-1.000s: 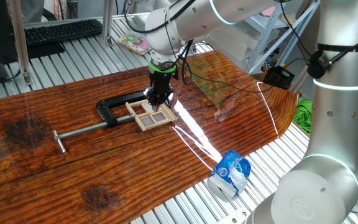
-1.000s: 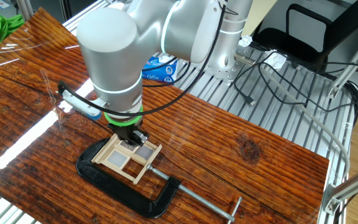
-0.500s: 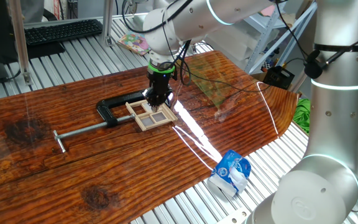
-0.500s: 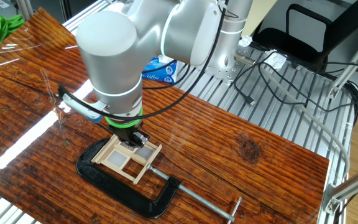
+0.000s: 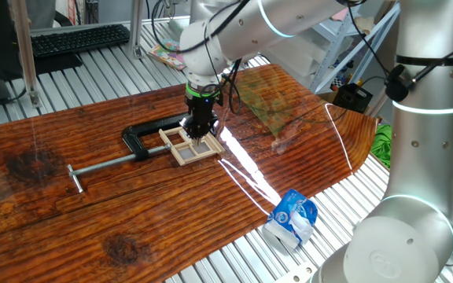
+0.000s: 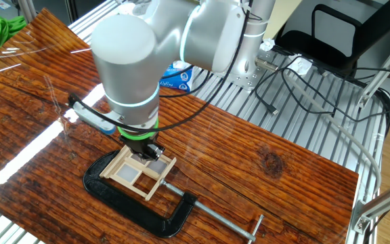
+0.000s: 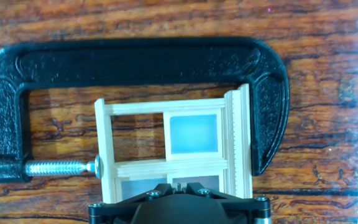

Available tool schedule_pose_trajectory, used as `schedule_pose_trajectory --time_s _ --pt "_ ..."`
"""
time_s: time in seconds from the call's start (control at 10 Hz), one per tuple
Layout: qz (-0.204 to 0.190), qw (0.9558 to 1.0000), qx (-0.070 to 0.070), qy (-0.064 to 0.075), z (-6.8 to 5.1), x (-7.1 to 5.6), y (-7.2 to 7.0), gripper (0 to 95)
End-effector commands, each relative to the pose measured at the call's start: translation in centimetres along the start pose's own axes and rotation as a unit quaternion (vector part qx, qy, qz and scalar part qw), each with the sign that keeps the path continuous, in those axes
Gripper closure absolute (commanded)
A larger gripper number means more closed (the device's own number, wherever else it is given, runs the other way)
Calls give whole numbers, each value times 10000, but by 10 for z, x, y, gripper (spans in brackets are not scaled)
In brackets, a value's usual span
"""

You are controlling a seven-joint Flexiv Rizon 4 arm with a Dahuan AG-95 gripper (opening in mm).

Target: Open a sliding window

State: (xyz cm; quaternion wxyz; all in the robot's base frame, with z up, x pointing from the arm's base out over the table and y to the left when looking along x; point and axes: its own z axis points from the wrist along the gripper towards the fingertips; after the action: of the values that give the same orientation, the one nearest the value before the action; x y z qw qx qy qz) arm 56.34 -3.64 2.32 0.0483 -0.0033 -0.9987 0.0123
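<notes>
Gripper (image 5: pixel 198 134) — down on sliding window (image 7: pixel 173 151)

Bright, sharp frames; white glare streaks cross the glossy wooden tabletop (image 5: pixel 246 177).

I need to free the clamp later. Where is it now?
In the hand view, the C-clamp lies flat on the table, its jaw and screw gripping the window from both sides.

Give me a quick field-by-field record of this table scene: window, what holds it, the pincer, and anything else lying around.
window: small pale wooden sliding window, lying flat on the wood-grain tabletop
holder: black C-clamp, its screw pad against the frame's side
pincer: pincer down at the window's edge; fingertips hidden, open or shut unclear
other: blue and white packet near the table edge
</notes>
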Motion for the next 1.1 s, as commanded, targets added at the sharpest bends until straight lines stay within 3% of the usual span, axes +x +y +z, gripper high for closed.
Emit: schedule_pose_trajectory --time_s 0.1,1.1 --pt "-116 9999 -46 3 0 1 1 950" --pt "122 9999 -116 -25 2 0 1 950"
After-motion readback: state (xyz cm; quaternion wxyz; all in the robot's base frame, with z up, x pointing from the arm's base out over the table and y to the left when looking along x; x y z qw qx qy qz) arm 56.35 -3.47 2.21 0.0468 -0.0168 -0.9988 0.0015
